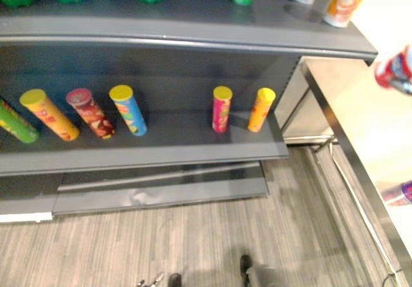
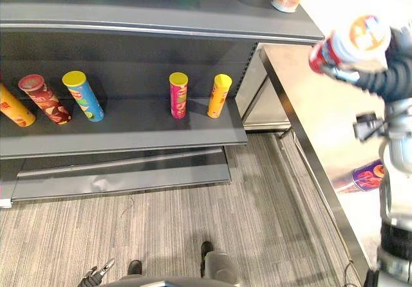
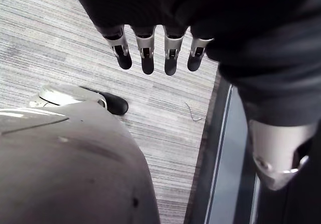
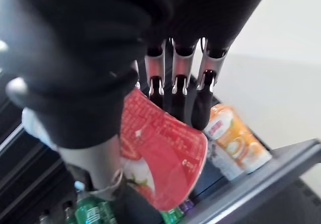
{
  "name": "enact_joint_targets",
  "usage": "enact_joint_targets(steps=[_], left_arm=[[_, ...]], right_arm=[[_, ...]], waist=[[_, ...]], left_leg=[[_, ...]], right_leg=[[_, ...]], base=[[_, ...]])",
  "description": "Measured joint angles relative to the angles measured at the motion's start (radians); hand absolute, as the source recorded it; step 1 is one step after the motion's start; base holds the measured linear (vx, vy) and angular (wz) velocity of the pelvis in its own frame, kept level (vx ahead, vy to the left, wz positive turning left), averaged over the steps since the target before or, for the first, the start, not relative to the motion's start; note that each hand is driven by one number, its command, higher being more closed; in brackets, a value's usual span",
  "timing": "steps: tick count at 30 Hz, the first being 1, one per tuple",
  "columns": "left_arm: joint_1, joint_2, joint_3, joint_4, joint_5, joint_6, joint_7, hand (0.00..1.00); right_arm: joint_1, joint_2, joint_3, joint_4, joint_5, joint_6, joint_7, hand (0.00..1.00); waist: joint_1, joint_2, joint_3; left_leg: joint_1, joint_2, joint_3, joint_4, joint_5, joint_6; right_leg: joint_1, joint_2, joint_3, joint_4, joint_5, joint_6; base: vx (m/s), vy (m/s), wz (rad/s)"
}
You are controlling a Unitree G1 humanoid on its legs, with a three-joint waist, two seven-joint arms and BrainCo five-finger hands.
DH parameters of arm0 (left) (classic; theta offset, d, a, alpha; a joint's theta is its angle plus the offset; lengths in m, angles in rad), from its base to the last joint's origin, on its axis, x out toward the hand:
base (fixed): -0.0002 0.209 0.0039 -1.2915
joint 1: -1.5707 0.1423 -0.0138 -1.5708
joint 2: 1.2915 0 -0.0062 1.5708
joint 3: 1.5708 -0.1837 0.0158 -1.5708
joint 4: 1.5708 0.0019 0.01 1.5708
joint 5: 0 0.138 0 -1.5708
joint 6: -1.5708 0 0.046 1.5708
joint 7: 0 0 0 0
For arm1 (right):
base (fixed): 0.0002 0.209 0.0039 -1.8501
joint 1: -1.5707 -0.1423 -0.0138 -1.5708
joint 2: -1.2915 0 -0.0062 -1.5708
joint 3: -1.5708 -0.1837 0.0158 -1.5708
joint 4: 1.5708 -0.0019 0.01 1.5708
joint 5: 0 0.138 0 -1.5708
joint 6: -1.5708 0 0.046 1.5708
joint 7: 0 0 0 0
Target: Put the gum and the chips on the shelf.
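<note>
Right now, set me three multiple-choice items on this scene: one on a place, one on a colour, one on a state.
1. Where is the red round container?
A. on the floor
B. in the right hand
C. on the top shelf

2. What colour is the lid of the blue cardboard tube on the grey middle shelf?
A. red
B. black
C. yellow

3. How is the left hand?
A. open, holding nothing
B. shut on a tube
C. shut on a bottle

Answers: 1 B, the fingers curl round it; 2 C, its top end is yellow; 3 A, its fingers are straight with nothing in them.
</note>
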Motion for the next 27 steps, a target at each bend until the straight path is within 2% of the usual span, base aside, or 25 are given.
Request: enact_joint_targets(steps=[2,3,5,10,11,13,17,22,27], left_arm=[[0.000,0.001,-0.008,0.000,0.000,0.000,-0.001,0.00],[0.000,0.003,-0.019,0.008,0.000,0.000,-0.002,0.00],[-0.001,0.004,-0.020,0.009,0.001,0.001,-0.008,0.00],[-0.006,0.005,-0.037,0.009,0.000,0.002,-0.021,0.00],[-0.005,0.006,-0.050,0.010,0.000,0.002,-0.022,0.00],[-0.007,0.005,-0.068,0.010,0.000,0.002,-0.022,0.00],[-0.025,0.009,-0.094,0.010,-0.007,0.001,-0.022,0.00],[-0.030,0.009,-0.108,0.010,-0.009,0.001,-0.021,0.00],[-0.046,0.009,-0.128,0.011,-0.010,0.000,-0.021,0.00]], right_arm=[[-0.106,-0.063,0.099,0.058,0.043,0.000,0.013,1.00],[-0.239,-0.114,0.235,0.120,0.088,0.000,0.024,1.00],[-0.389,-0.145,0.376,0.193,0.138,0.002,0.041,1.00],[-0.680,-0.143,0.611,0.415,0.242,0.022,0.059,1.00],[-0.752,-0.141,0.679,0.493,0.273,0.030,0.061,1.00],[-0.841,-0.118,0.736,0.583,0.291,0.047,0.064,1.00],[-0.953,-0.038,0.768,0.779,0.313,0.075,0.077,1.00],[-0.990,0.069,0.772,0.969,0.309,0.130,0.084,1.00],[-1.011,0.111,0.766,1.094,0.257,0.170,0.086,1.00]], waist=[[0.019,0.002,-0.001],[0.027,0.002,-0.001],[0.046,0.002,-0.002],[0.081,0.005,-0.003],[0.100,0.007,-0.005],[0.112,0.010,-0.011],[0.129,0.019,-0.015],[0.142,0.028,-0.013],[0.158,0.049,-0.012]], left_leg=[[0.001,0.001,-0.003,-0.004,0.006,-0.001],[0.001,0.001,-0.008,-0.005,0.011,-0.001],[-0.001,0.002,-0.021,-0.011,0.019,-0.001],[0.009,0.002,-0.023,-0.024,0.036,0.000],[0.016,0.002,-0.025,-0.024,0.036,0.001],[0.014,0.002,-0.028,-0.031,0.045,0.001],[0.014,0.006,-0.052,-0.062,0.075,-0.002],[0.011,0.013,-0.077,-0.079,0.096,-0.008],[0.001,0.019,-0.101,-0.099,0.116,-0.012]], right_leg=[[0.000,0.000,-0.004,0.000,0.001,-0.002],[0.001,0.000,-0.008,0.000,0.002,-0.002],[0.004,0.000,-0.008,-0.012,0.011,-0.004],[0.021,-0.001,-0.011,-0.049,0.037,-0.002],[0.037,-0.002,-0.015,-0.062,0.043,-0.001],[0.038,-0.002,-0.018,-0.074,0.052,-0.001],[0.043,-0.002,-0.038,-0.088,0.064,-0.002],[0.050,0.001,-0.062,-0.093,0.069,-0.004],[0.050,0.001,-0.089,-0.097,0.069,-0.003]], base=[[-0.02,-0.007,0.06],[-0.01,-0.001,0.09],[-0.01,0.008,0.09],[-0.01,0.009,0.03],[-0.02,0.015,0.08],[-0.05,0.011,0.05],[-0.06,-0.005,0.14],[-0.05,-0.012,0.15],[-0.02,-0.017,0.16]])
